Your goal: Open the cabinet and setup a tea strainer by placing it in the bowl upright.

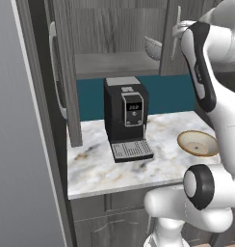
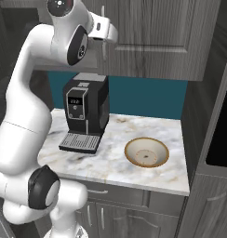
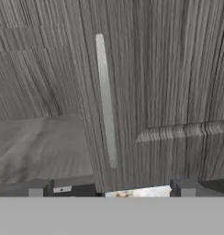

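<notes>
Jaws (image 3: 109, 190) wide open, empty, facing cabinet (image 3: 169, 82) handle (image 3: 106, 101); left door swung open; bowl (image 2: 146, 152) on desk (image 2: 110, 160).

Black coffee machine (image 1: 125, 117) stands upright on marbled countertop (image 1: 97, 170), backed against teal wall panel (image 2: 143, 101). Grey drawers (image 2: 124, 197) sit directly below the countertop's front edge.
</notes>
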